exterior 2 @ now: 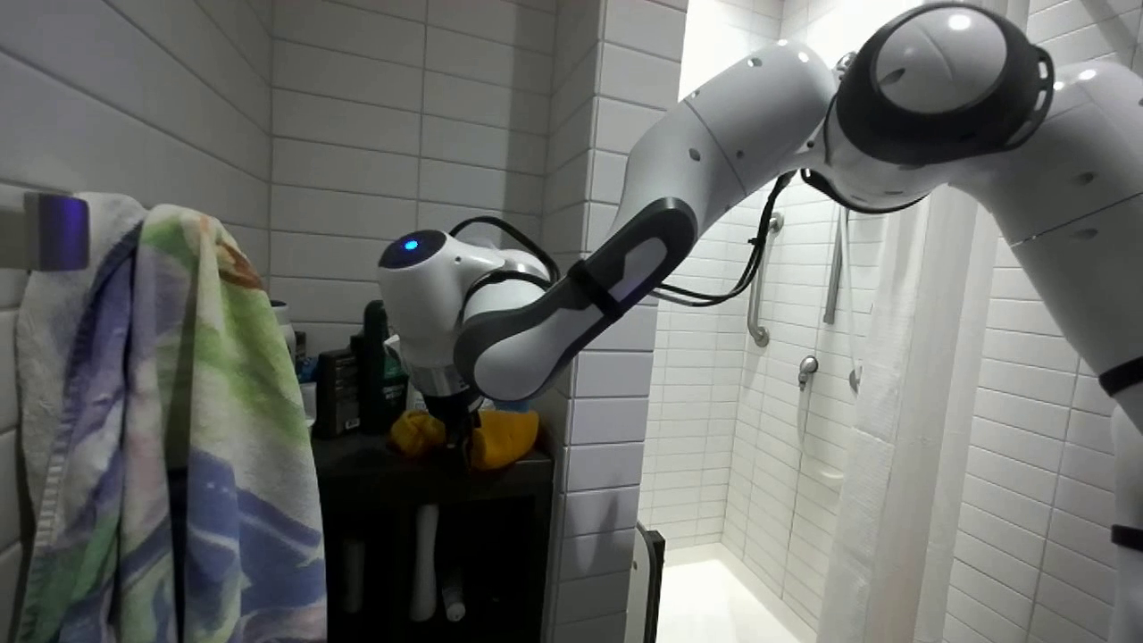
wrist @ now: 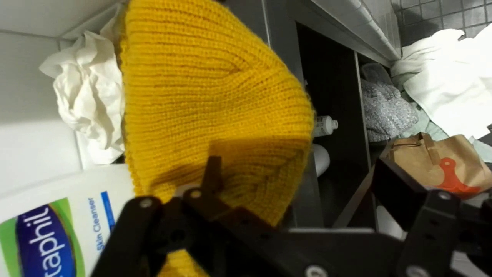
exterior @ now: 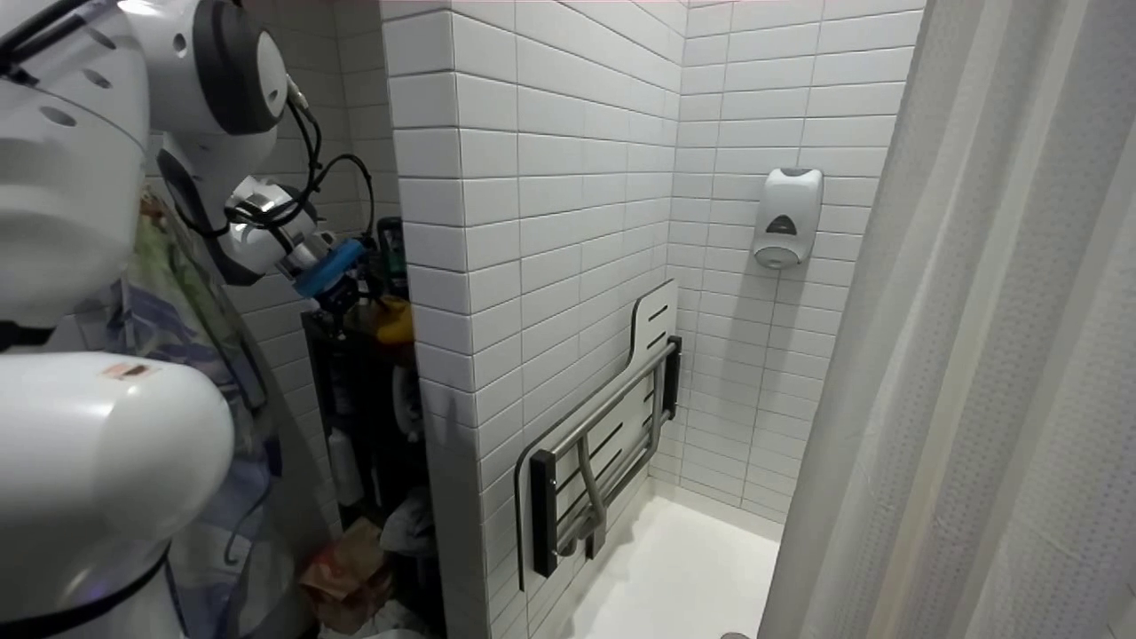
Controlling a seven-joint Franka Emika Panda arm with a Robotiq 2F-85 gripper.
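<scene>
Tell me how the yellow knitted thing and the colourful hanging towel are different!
Colour: the knitted thing is yellow all over, but the towel mixes white, green, purple and blue.
Surface: the knitted thing has ribbed rows, while the towel has big splashy patterns.
Pose: the knitted thing lies on top of the dark shelf unit; the towel hangs down in folds.
Both look like soft cloth.

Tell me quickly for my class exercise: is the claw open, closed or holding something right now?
Claw: open, jaws wide apart, gripping nothing; the yellow knit hat is nearest it.
</scene>
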